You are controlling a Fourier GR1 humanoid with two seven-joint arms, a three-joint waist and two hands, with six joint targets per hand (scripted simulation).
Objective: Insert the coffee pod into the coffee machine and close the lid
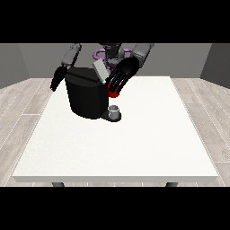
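A large white rectangular table (134, 148) fills the middle of the view, with the robot small behind its far edge. On the far left part of the tabletop stands a bulky black coffee machine (86, 96) with a rounded body; its pale grey lid (100, 71) is tilted up and open at the top right of the body. At the machine's foot, on a dark base plate, sits a small grey cup-shaped thing (115, 110) — whether this is the coffee pod cannot be told from here.

The hand at the view's right (122, 77) reaches down beside the raised lid, over the machine's right upper corner. Its black fingers are stretched out fairly straight and spread a little, pointing down and toward the camera, with their tips at a red thing at the machine (114, 93).

The hand at the view's left (57, 78) hangs off the machine's left side, near the table's far left corner — its fingers look straight and held together, pointing down, and it holds nothing
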